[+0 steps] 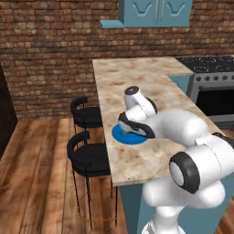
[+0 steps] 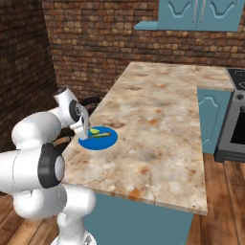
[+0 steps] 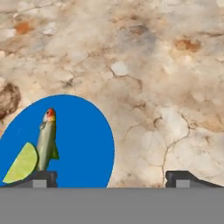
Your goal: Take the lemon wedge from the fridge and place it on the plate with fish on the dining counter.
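The lemon wedge (image 3: pixel 21 166) lies on the blue plate (image 3: pixel 83 140), touching the small green fish (image 3: pixel 46 140) beside it. The plate rests near the stool-side edge of the dining counter (image 3: pixel 153 65). My gripper (image 3: pixel 113 178) hovers just over the plate's edge, open, with nothing between its fingertips (image 3: pixel 41 177). From the right base view the lemon wedge (image 2: pixel 94 130) and fish (image 2: pixel 101 135) sit on the plate (image 2: pixel 100 142) right by the gripper (image 2: pixel 86 130). In the left base view my hand covers part of the plate (image 1: pixel 119 135). The fridge is out of view.
Two black round stools (image 1: pixel 87 114) (image 1: pixel 89 157) stand along the counter's left side. A stove (image 1: pixel 210 68) adjoins the counter (image 1: pixel 137 77) at the far right, with teal wall cabinets (image 1: pixel 155 11) above. A brick wall runs behind.
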Available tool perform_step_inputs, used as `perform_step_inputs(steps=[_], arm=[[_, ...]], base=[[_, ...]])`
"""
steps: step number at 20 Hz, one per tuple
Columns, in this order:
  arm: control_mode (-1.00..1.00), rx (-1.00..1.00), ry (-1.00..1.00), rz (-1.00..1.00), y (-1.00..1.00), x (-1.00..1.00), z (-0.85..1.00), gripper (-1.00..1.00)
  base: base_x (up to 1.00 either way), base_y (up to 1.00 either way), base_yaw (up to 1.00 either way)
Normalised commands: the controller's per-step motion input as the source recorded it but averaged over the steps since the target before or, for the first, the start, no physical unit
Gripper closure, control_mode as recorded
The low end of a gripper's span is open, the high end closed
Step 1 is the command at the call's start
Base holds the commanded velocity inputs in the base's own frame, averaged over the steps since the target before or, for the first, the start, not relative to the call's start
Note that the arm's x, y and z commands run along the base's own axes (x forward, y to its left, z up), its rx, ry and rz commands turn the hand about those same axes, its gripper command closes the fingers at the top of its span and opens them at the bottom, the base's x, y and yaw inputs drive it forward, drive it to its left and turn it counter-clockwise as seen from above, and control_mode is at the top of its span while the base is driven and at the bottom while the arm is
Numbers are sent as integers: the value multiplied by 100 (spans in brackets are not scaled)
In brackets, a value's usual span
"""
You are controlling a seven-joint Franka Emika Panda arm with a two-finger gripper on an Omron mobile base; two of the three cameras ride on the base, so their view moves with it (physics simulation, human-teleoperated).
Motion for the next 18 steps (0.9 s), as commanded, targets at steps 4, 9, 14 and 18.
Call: perform_step_inputs(steps=[4, 9, 14, 18], arm=[[-100, -4, -80, 0, 29, -100, 52, -100], [-100, -17, -47, 4, 98, -100, 100, -100], [-100, -23, -23, 21, 99, -78, 100, -100], [-100, -7, -39, 17, 47, -99, 82, -100]], base=[[0, 0, 0], [0, 0, 0], [0, 0, 0], [0, 0, 0]])
